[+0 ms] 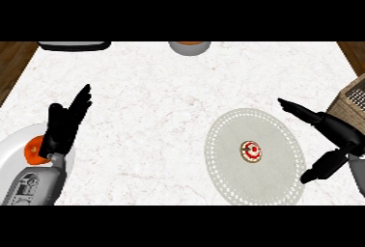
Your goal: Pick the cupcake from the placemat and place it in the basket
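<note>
The right hand [329,140] hangs over the worktop's right side, fingers spread straight and thumb held apart below them, holding nothing; it sits just off the right rim of the placemat [228,178], between that rim and the basket [351,103]. The cupcake [251,151] stands on the placemat near its middle, white-topped with red markings, apart from the hand's fingers and thumb. The placemat is a pale round mat with a dotted border, lying toward the worktop's [157,96] near-right part. The basket, woven and brown, shows only in part at the worktop's right edge, behind the right hand. At the left, the left hand [65,123] rests open near the worktop's left edge, fingers straight and pointing away from the robot. Beside its wrist an orange object [33,150] lies on a white plate [10,147] at the near-left corner. Along the far edge sit a dark tray-like thing [74,46] toward the left and a grey bowl [189,48] with something orange inside, near the middle.
</note>
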